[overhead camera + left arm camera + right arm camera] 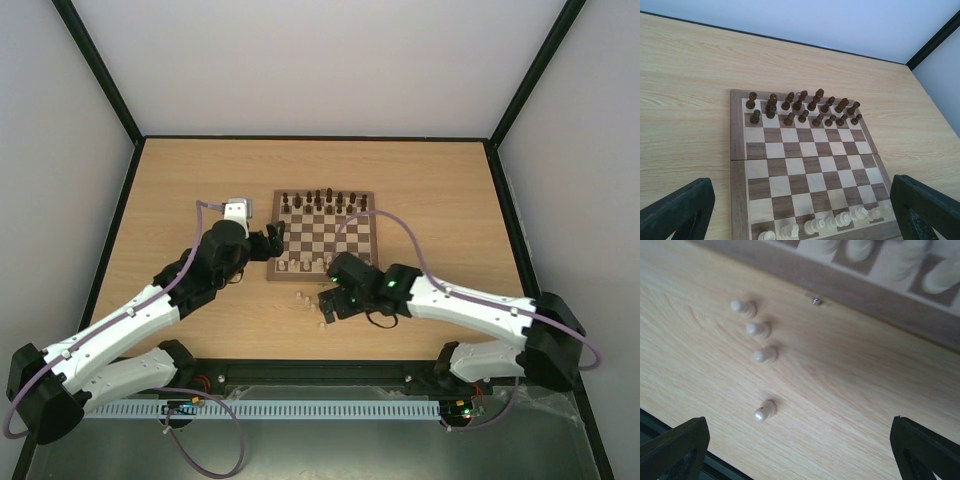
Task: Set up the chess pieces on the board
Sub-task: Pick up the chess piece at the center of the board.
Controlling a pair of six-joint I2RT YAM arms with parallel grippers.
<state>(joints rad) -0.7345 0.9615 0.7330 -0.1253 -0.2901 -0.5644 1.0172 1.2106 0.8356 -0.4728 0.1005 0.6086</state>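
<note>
Four pale chess pieces sit loose on the table, just off the near border of the board. Three form a tight row and the fourth stands apart, closer to the table's front edge. More of them line the board's nearest rank, while dark pieces fill the two far ranks.

The likely trouble is the crowding. Each piece is far smaller than the fingers, so closing on one of the row could knock over its neighbours. A rounded piece that tips may roll toward the nearby front edge. Setting one down on the near rank risks toppling pieces already placed there.

The right end effector hovers above the loose pieces, fingers spread wide, grasping nothing and touching nothing. The left end effector is at the board's left side, also spread wide and empty. A careless move by it could nudge the board.
</note>
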